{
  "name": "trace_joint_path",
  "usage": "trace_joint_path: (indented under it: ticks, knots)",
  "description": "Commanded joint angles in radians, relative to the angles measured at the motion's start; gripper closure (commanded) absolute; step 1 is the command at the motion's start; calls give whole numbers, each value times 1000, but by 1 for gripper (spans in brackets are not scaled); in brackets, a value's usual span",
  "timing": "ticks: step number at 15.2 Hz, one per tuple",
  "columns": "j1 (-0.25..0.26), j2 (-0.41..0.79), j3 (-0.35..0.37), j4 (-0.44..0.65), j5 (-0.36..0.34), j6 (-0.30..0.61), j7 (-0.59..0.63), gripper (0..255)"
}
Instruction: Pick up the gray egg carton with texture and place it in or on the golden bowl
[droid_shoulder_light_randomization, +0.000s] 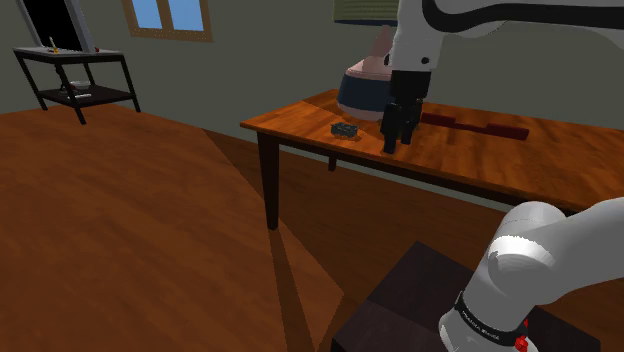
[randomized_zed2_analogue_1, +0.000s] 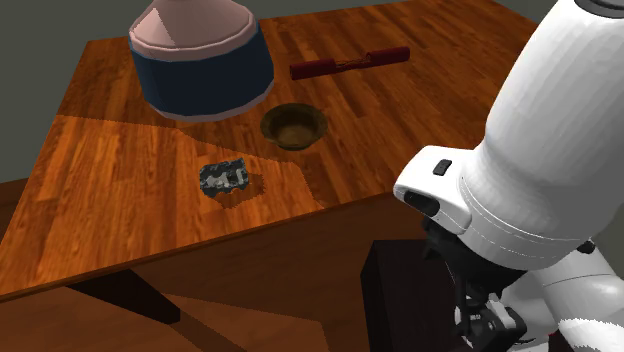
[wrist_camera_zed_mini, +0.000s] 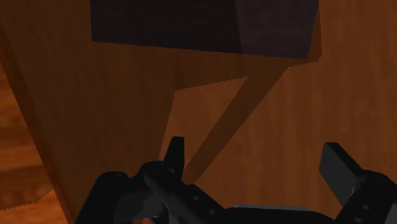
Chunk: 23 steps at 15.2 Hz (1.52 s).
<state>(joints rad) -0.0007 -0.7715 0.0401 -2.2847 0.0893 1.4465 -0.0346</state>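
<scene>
So we've got the gray egg carton lying flat on the wooden table with nothing touching it. Just to the carton's right in the shoulder view, the gripper hangs pointing down over the floor, off the table's edge. The white arm comes down nearly upright above it. In the wrist view we see the fingers spread wide apart, nothing between them. The golden bowl sits near the carton, to its right and farther back in the second exterior view.
</scene>
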Motion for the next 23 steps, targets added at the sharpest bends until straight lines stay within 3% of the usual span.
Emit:
trace_joint_path:
  ticks: [1, 12, 23]
  knots:
    - [0, 0, 0, 0, 0, 0, 0, 0]
    - [-33, 225, -98, 14, -189, 292, -236, 0]
    - [-59, 531, -177, 182, -303, 550, -421, 0]
